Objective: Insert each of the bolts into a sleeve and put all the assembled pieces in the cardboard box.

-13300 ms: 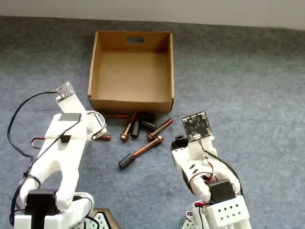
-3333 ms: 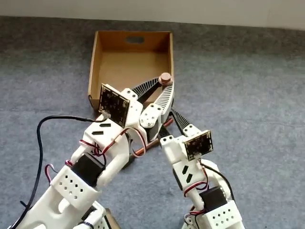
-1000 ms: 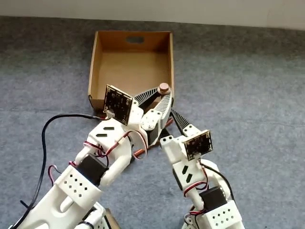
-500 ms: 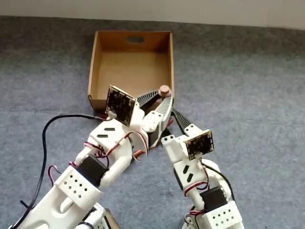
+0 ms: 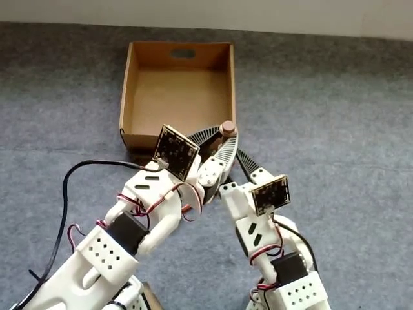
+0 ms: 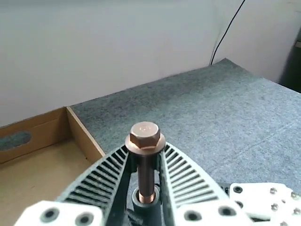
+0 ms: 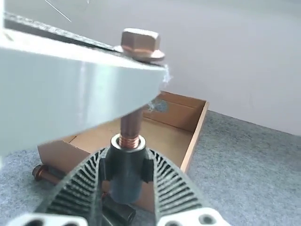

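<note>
Left wrist view: left hand [image 6: 146,151] grips bolt [image 6: 146,169], tip in sleeve [image 6: 147,210].

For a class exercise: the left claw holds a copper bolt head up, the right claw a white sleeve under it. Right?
No: the sleeve is black, not white (right wrist view); left claw, bolt and right claw are as stated.
</note>
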Controlling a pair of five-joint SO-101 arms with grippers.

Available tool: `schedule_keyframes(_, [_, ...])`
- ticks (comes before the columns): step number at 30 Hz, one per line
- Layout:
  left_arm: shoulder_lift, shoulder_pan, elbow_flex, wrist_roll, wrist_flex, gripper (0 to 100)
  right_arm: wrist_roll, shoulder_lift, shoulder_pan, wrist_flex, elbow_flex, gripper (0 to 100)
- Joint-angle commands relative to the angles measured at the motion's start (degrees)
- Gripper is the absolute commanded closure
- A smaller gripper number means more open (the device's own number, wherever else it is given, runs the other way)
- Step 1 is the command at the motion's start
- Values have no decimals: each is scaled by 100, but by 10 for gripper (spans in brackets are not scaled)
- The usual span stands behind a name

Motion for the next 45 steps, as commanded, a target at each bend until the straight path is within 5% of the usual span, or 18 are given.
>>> schedule_keyframes(1, [-101, 31, -22, -70, 26, 992, -53, -92, 277, -136, -127, 993])
schedule_keyframes(17, [927, 22, -154, -70, -53, 989, -62, -92, 295, -136, -127, 993])
schedule_keyframes(23, [927, 22, -145, -53, -53, 873, -62, -92, 295, -136, -119, 993])
schedule_keyframes(34, [919, -84, -145, -53, -44, 870, -62, -92, 295, -136, -119, 993])
schedule_keyframes(45, [-356, -127, 145, -53, 246, 867, -62, -92, 295, -136, -110, 993])
